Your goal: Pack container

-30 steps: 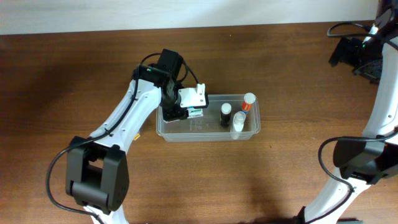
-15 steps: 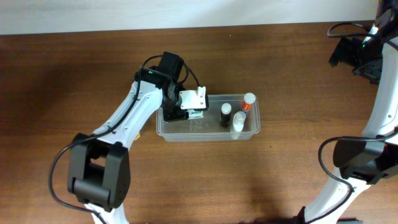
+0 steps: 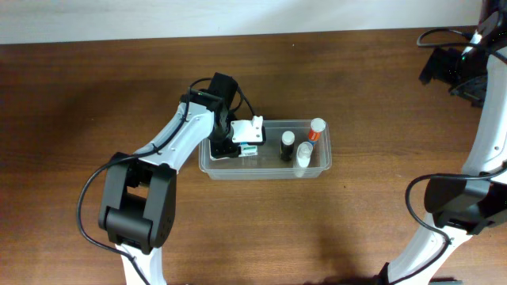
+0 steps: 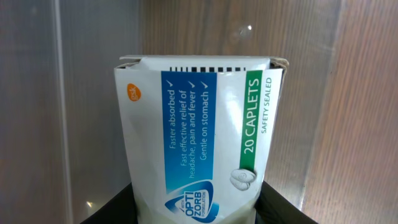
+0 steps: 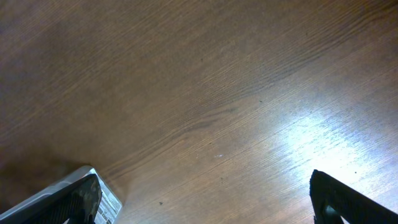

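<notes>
The clear plastic container [image 3: 265, 169] sits mid-table. It holds a white-capped black bottle [image 3: 287, 146], a white bottle [image 3: 303, 159] and an orange-and-white tube [image 3: 315, 129]. My left gripper [image 3: 238, 144] is shut on a white, blue and green caplet box [image 3: 251, 131] and holds it inside the container's left end. In the left wrist view the caplet box [image 4: 199, 149] fills the frame between my left gripper fingers [image 4: 196, 214], with the container wall [image 4: 56, 93] behind. My right gripper [image 3: 455, 71] is open and empty at the far right; in its own view its fingers [image 5: 205, 199] frame bare wood.
The brown wooden table [image 3: 356, 222] surrounds the container. A pale wall strip [image 3: 238, 16] runs along the far edge. The right arm's base [image 3: 463, 214] stands at the lower right.
My left gripper has shifted slightly right and lower with the caplet box, deeper into the container's left end. The right arm has not moved.
</notes>
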`<state>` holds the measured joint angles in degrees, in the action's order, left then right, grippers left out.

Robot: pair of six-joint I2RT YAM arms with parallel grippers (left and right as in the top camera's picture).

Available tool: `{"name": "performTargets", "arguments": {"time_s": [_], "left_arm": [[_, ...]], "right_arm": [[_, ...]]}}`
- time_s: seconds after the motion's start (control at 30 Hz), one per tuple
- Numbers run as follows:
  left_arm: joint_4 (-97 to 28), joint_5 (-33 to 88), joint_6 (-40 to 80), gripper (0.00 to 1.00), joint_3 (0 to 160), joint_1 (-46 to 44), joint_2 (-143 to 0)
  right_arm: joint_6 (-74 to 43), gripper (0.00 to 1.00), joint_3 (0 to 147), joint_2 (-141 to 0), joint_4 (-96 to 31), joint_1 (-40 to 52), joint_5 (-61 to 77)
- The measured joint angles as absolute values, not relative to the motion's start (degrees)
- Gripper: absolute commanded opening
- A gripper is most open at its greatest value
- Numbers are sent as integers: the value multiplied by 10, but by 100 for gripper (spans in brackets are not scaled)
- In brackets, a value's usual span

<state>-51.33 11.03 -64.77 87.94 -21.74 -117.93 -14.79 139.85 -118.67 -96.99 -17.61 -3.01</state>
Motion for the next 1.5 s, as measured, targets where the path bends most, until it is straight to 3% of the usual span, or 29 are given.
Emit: {"name": "performTargets", "arguments": {"time_s": [0.1, 0.2, 0.73, 1.03, 1.13, 1.23, 1.5], "left_arm": [[-513, 105, -651, 60, 879, -217, -1179], [-513, 103, -652, 64, 879, -218, -1179], [-513, 103, -652, 63, 879, -217, -1179], [-514, 101, -644, 50, 895, -218, -1179], [-514, 101, -630, 31, 920, -220, -1179], [-513, 101, -600, 1, 938, -222, -1170], [-544, 101, -416, 1, 952, -222, -1115]], "right_arm": [[-148, 98, 1399, -1187, -970, -176, -30], [-148, 98, 1399, -1187, -970, -176, -30], [-147, 98, 1399, -1187, -970, -176, -30], [-148, 98, 1399, -1187, -970, -176, -30], [-148, 99, 1399, -1187, -970, -176, -30], [-148, 98, 1399, -1187, -970, -176, -30], [-148, 98, 1399, -1187, -970, -176, -30]]}}
